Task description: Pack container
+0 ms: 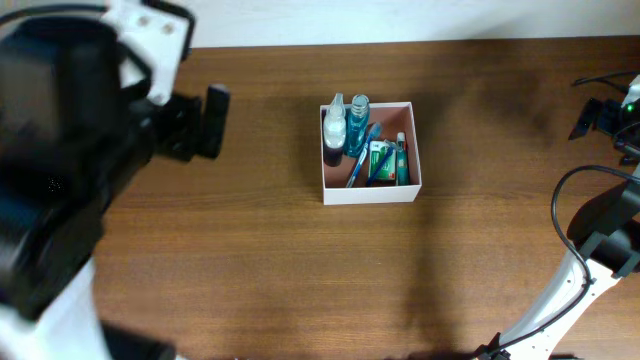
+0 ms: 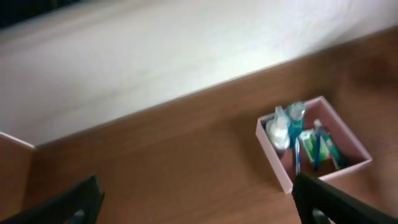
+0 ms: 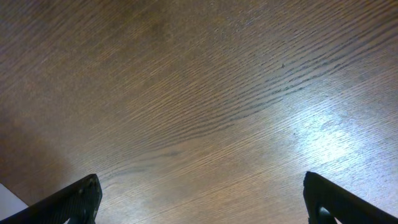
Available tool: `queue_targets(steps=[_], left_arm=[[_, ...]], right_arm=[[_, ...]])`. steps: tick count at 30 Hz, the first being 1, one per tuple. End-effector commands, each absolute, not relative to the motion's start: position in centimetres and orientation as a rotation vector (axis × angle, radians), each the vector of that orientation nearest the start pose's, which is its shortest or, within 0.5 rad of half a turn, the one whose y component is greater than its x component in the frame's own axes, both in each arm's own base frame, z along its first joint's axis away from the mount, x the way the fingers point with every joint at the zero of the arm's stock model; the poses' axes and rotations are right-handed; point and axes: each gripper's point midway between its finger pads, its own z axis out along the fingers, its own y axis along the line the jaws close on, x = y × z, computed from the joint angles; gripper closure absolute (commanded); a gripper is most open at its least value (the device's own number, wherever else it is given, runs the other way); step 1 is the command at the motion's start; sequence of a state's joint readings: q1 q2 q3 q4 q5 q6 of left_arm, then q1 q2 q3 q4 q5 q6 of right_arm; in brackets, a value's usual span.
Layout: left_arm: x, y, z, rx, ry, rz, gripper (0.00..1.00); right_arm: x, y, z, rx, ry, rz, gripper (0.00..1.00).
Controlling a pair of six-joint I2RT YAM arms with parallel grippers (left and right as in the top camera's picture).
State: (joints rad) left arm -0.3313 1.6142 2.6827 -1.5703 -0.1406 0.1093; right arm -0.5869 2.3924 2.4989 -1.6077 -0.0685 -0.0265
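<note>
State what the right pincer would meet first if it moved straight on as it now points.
The right pincer, open, would likely meet the wooden table first; nothing else shows ahead.

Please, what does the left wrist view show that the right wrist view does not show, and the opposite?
Only the left wrist view: the container with toiletries inside, and a pale surface beyond the table edge.
Only the right wrist view: a bright glare patch on bare wood.
Both: the brown wooden table and an open, empty claw, the left claw and the right claw, with dark fingers wide apart at the bottom corners.
</note>
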Motion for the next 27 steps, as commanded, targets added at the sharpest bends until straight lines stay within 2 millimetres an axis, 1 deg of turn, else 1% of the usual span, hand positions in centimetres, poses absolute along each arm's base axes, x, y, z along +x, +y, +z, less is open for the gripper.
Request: queue_targets(steps=[1, 3, 5, 7, 11, 14, 15, 20, 22, 25, 27], left_arm=[[30.0, -7.6, 50.2, 0.374, 2.001, 0.008, 0.01], [30.5, -7.2, 50.1, 0.347, 1.958, -0.013, 0.01], [31.0, -6.8, 49.2, 0.331, 1.928, -0.042, 0.01], [31.2, -6.4, 47.4, 0.327, 1.914, -0.079, 0.01], [30.8, -6.2, 43.2, 0.332, 1.888, -0.125, 0.01], [29.9, -6.0, 40.5, 0.327, 1.832, -0.122, 0.01], [29.5, -6.0, 39.9, 0.325, 1.808, -0.120, 0.01], [27.1, -5.5, 37.6, 0.277, 1.641, -0.129, 0.01], [26.2, -4.9, 36.7, 0.201, 1.590, -0.157, 0.01], [25.2, -3.0, 35.0, 0.038, 1.545, -0.180, 0.00], [24.5, -2.4, 33.8, 0.005, 1.517, -0.171, 0.01]], right_arm=[[39.3, -25.0, 14.5, 0.840, 2.917, 0.050, 0.01], [39.3, -25.0, 14.5, 0.840, 2.917, 0.050, 0.01], [39.3, -25.0, 14.5, 0.839, 2.916, 0.050, 0.01], [39.3, -25.0, 14.5, 0.839, 2.916, 0.050, 0.01], [39.3, -25.0, 14.5, 0.839, 2.916, 0.050, 0.01], [39.3, -25.0, 14.5, 0.839, 2.916, 0.050, 0.01], [39.3, -25.0, 14.5, 0.839, 2.916, 0.050, 0.01], [39.3, -25.0, 14.5, 0.840, 2.917, 0.050, 0.01], [39.3, -25.0, 14.5, 0.839, 2.916, 0.050, 0.01], [39.3, -25.0, 14.5, 0.839, 2.916, 0.050, 0.01], [39.3, -25.0, 14.5, 0.840, 2.917, 0.050, 0.01]])
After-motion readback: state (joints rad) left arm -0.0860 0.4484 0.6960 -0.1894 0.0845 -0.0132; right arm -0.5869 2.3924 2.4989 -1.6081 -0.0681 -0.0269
